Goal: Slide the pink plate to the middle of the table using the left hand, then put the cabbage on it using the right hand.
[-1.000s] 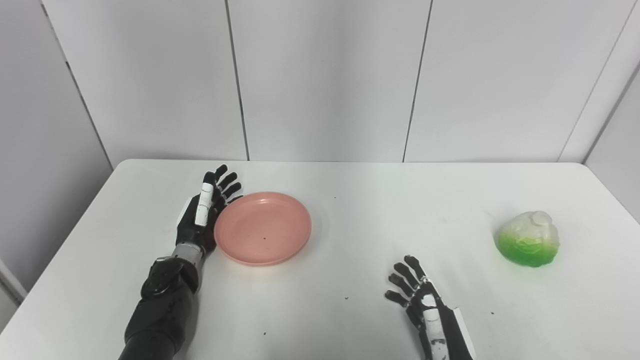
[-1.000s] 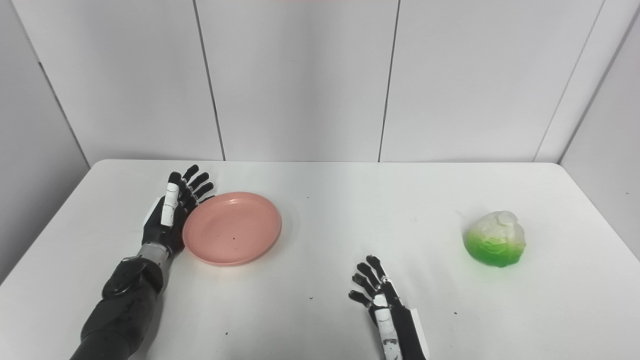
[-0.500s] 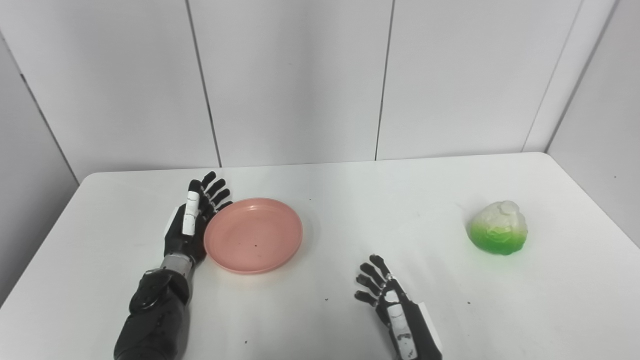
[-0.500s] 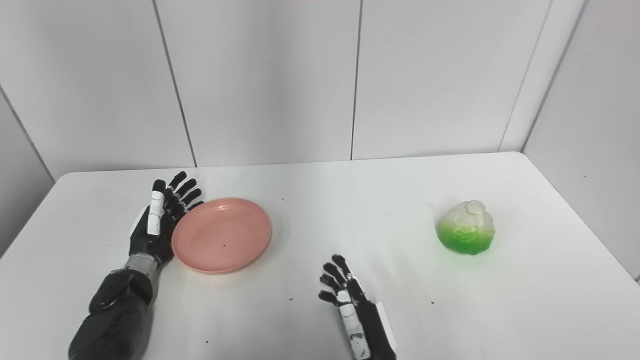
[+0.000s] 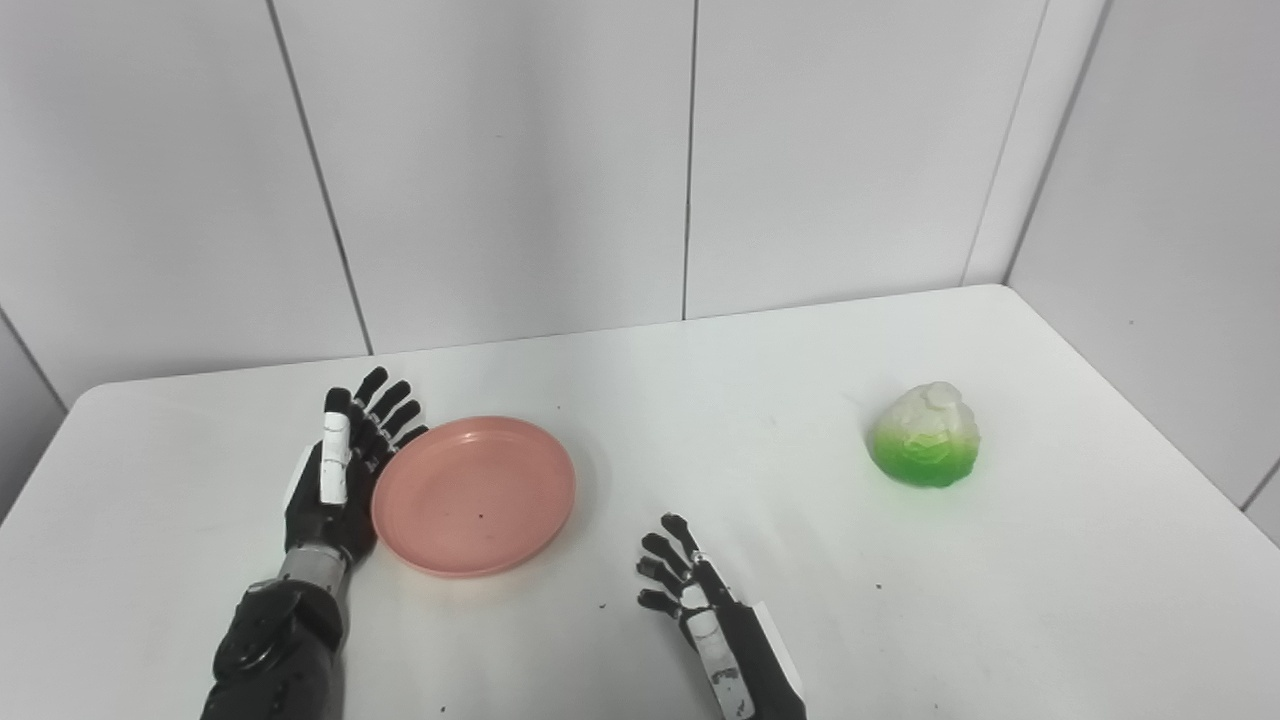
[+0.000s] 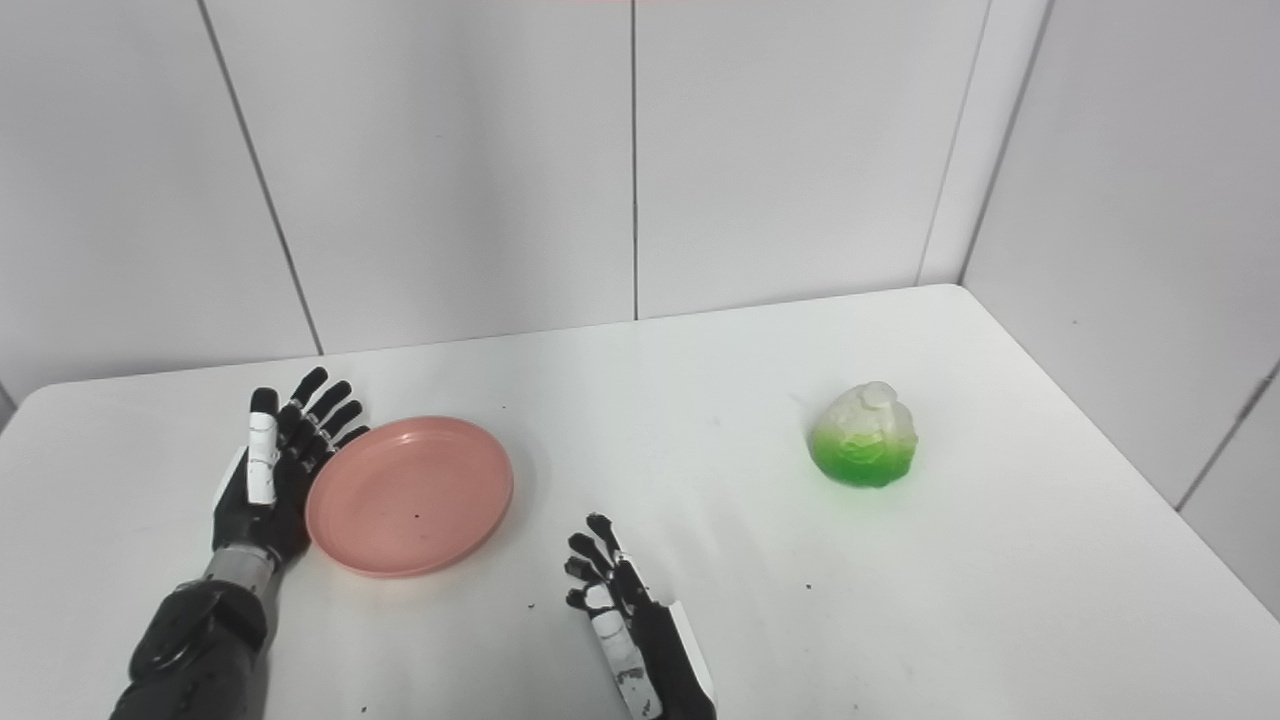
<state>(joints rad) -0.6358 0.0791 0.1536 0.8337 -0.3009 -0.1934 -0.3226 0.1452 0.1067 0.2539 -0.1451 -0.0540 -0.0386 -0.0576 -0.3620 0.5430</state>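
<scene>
left hand (image 5: 340, 470): flat, fingers spread (palm inward) | right hand (image 5: 690, 600): low, fingers apart

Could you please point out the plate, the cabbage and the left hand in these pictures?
plate (image 5: 475, 495), left eye view, centre of its bare dish.
cabbage (image 5: 925, 440), left eye view, middle, where white meets green.
left hand (image 6: 262, 485), right eye view, back of the hand.

Bright, even overhead light; soft faint shadows on table (image 5: 760, 400); sharp focus, no glare.
</scene>
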